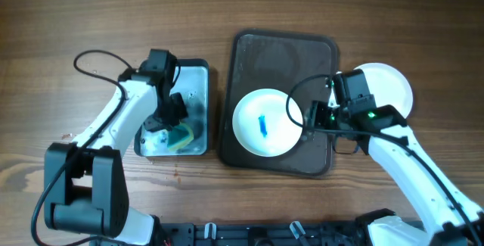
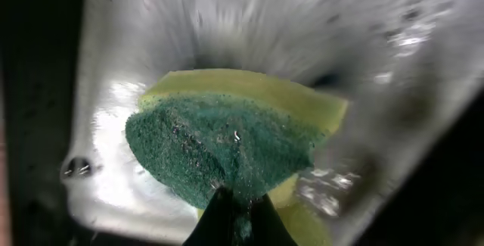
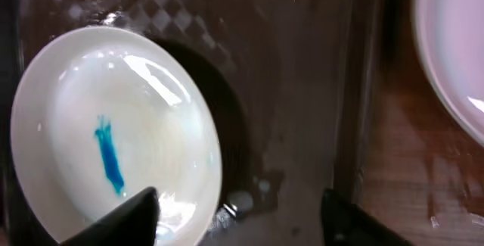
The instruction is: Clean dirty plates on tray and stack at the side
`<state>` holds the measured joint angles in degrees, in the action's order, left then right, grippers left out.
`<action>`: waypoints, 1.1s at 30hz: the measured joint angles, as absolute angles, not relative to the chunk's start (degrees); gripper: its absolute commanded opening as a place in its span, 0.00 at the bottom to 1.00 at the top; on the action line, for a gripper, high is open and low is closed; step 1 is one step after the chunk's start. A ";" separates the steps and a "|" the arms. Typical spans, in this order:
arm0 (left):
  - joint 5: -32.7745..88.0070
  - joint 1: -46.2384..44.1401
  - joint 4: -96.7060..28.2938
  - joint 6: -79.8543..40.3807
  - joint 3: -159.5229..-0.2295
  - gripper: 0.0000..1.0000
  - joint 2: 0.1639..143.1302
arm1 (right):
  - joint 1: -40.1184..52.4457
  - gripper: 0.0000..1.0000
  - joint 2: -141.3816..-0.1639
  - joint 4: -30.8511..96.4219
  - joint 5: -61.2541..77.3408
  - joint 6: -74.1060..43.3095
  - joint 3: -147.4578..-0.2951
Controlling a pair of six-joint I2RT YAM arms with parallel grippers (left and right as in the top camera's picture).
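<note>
Closest in the left wrist view, the left gripper [image 2: 236, 214] pinches the lower edge of a sponge [image 2: 227, 144], green scouring face toward the camera over a yellow body, low inside the wet-looking small grey tray [image 2: 113, 185]. In the right wrist view the right gripper [image 3: 246, 212] is spread wide, one fingertip over the near rim of the dirty plate [image 3: 113, 110], the other over the brown tray [image 3: 302, 87] on which that plate sits. A blue smear [image 3: 110, 159] marks the plate's centre. Past the tray's rim, on the desk [image 3: 393, 185], lies a clean white plate [image 3: 454, 57]. The step looks like fetching the sponge: lift it clear of the grey tray's wall, lay the green face flat on the smear, and have the right gripper steady the rim so light strokes do not slide the plate. Most of the left grip is cut off and blurred. Whether the right fingertip touches the rim, and whether the side plate is one or a stack, cannot be told.
</note>
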<state>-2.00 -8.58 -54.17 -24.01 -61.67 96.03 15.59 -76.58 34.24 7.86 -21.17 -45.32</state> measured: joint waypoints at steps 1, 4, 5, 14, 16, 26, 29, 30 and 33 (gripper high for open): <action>-2.00 -8.62 -55.16 -23.53 -63.00 0.04 95.50 | 15.57 0.73 -77.47 33.04 9.47 -19.18 -45.34; -2.02 -8.62 -57.52 -22.13 -66.13 0.04 93.62 | 15.59 0.73 -79.66 31.51 12.25 -16.56 -45.34; -2.11 -8.62 -58.35 -21.71 -67.26 0.04 92.62 | 15.57 0.73 -80.44 31.18 12.73 -16.40 -45.34; -2.57 -8.62 -59.37 -18.65 -69.80 0.04 88.25 | 15.57 0.71 -85.21 29.61 12.60 -19.90 -45.34; -3.05 -8.62 -58.70 -18.37 -69.52 0.04 88.27 | 15.57 0.71 -85.65 29.61 12.56 -20.16 -45.34; -4.49 -8.62 -45.74 -18.79 -56.53 0.20 91.74 | 15.57 0.71 -85.93 29.76 12.67 -20.58 -45.34; -4.64 -8.62 -44.93 -19.25 -54.57 0.30 93.54 | 15.57 0.71 -85.93 29.74 13.26 -20.73 -45.34; -4.64 -8.62 -44.93 -19.35 -54.48 0.36 93.76 | 15.57 0.71 -85.93 29.76 13.37 -20.75 -45.34; -4.64 -8.62 -45.45 -20.23 -54.54 0.48 93.67 | 15.57 0.71 -85.93 29.76 13.54 -20.73 -45.34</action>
<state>-4.64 -8.62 -45.45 -20.23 -54.54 93.67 15.57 -85.93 29.76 13.54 -20.73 -45.34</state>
